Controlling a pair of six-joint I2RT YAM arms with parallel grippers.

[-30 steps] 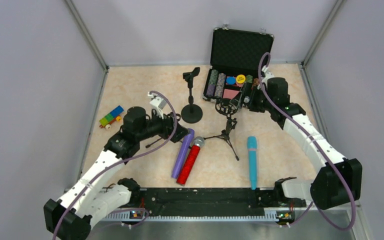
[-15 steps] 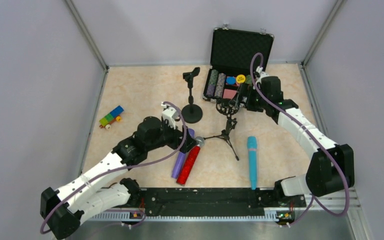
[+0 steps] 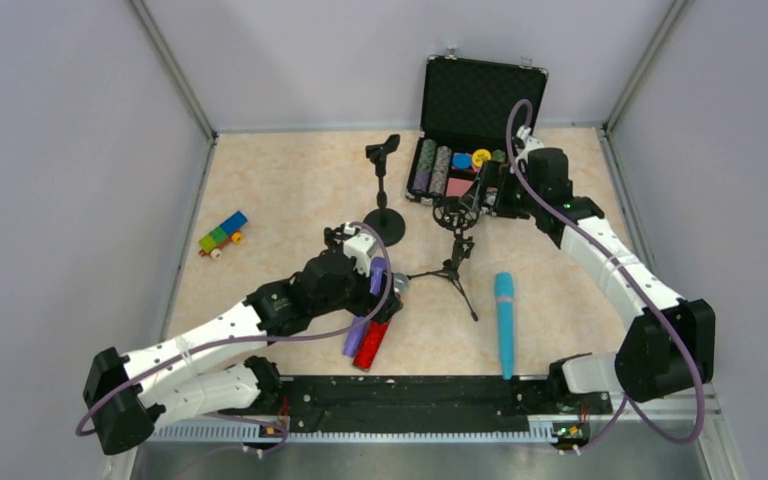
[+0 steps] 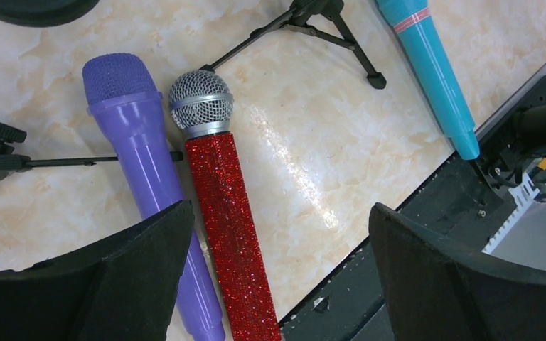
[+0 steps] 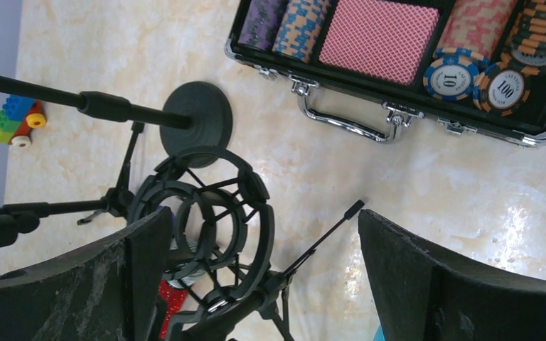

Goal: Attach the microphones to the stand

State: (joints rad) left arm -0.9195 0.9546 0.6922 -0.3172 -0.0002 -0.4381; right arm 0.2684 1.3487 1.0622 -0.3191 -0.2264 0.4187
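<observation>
The three mics lie flat on the desk [image 3: 290, 180], none of them on a stand. The purple mic [image 4: 138, 149] and the red mic [image 4: 224, 213] lie side by side, a narrow gap between their bodies, heads pointing the same way. The teal mic [image 4: 430, 64] lies well apart on their right, its tail end at the black rail [image 3: 410, 395] along the near edge.

The left tool [image 4: 281, 213] hangs over the purple and red pair with its fingers spread wide, holding nothing. In its wrist view the red mic's body runs between the fingers, and the purple mic passes under the finger on the left.

The tripod stand [image 3: 453, 250] stands between that pair and the teal mic, with a ring-shaped mount [image 5: 199, 227] on top. The right tool [image 5: 263, 220] is at the mount, fingers apart and empty. The mount sits just inside the finger on the left of the wrist view, and whether they touch is hard to tell.

A round-base stand [image 3: 384, 205] with a clip on top stands upright beyond the left tool. An open case [image 3: 480, 95] of poker chips sits at the far edge, and a toy [image 3: 222, 232] of coloured blocks lies at the left.
</observation>
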